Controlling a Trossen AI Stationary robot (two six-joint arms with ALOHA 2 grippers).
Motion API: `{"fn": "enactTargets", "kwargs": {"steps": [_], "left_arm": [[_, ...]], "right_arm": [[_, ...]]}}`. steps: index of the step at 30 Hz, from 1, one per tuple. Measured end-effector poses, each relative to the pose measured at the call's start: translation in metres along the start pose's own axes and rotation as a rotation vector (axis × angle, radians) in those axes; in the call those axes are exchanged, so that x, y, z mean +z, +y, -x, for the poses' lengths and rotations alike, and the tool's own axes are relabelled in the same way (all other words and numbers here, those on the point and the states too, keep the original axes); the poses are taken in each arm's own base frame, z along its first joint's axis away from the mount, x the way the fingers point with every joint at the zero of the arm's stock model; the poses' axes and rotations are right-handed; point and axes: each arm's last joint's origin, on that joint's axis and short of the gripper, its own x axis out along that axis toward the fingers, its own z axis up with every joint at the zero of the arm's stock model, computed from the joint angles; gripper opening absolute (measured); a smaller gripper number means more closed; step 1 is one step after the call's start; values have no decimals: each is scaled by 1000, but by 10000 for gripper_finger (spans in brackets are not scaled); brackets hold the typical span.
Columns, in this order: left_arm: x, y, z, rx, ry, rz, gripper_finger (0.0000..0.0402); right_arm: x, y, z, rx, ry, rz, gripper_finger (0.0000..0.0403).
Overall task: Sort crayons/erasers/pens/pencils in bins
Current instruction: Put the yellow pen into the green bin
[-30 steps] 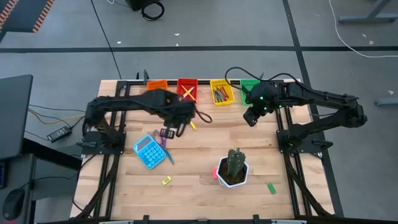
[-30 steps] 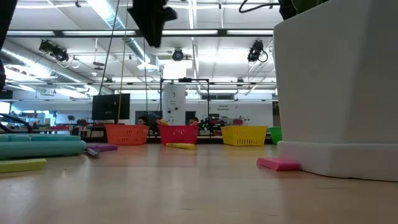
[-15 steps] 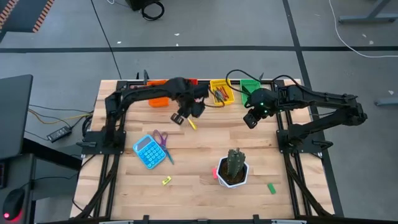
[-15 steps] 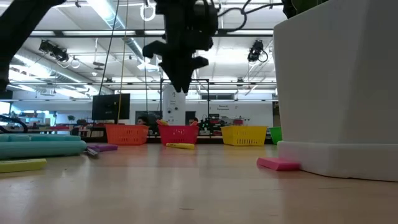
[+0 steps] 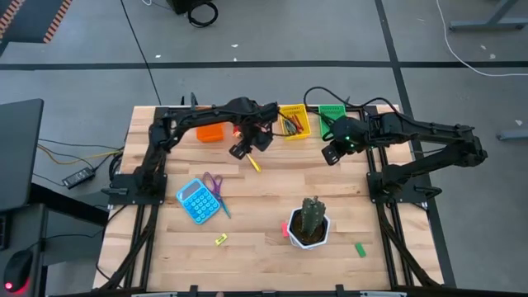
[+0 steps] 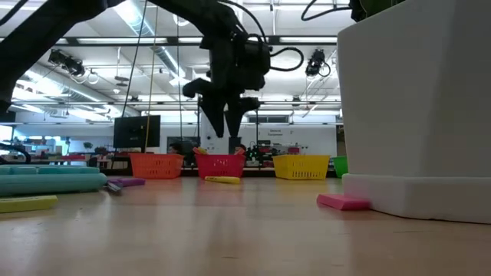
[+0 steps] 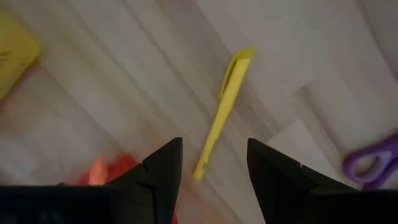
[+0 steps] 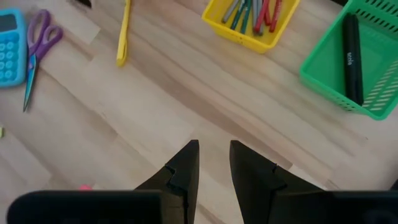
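Observation:
A yellow pen (image 5: 254, 163) (image 7: 221, 112) lies flat on the table in front of the bins. My left gripper (image 5: 240, 151) (image 7: 211, 163) hangs over its far end, open, pointing down, clear of the table in the low view (image 6: 228, 126). The orange bin (image 5: 210, 132), yellow bin (image 5: 293, 120) with crayons and green bin (image 5: 332, 113) stand along the far edge; my left arm covers the red bin from above, though it shows in the low view (image 6: 220, 164). My right gripper (image 5: 329, 155) (image 8: 214, 155) hovers near the green bin, slightly open, with nothing between its fingers.
A blue calculator (image 5: 196, 200) and purple scissors (image 5: 216, 186) lie at the near left. A white cactus pot (image 5: 309, 224) stands near the front with a pink eraser (image 5: 285, 232) beside it. A green eraser (image 5: 360, 249) and a yellow-green eraser (image 5: 220, 240) lie near the front edge.
My left gripper has come down from high above the table toward the yellow pen by the red bin, rolling about its own axis as the arm swung toward the far edge. Its fingers have opened in the last half second.

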Motion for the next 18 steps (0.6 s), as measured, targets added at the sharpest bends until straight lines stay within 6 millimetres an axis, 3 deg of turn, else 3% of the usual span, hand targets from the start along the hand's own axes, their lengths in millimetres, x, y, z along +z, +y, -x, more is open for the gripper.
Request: {"fn": "enactTargets", "kwargs": {"steps": [18], "left_arm": [[13,-3,-60,-112,124,-33,167]], "right_arm": [[0,-1,0,-17,-14,29,96]]}}
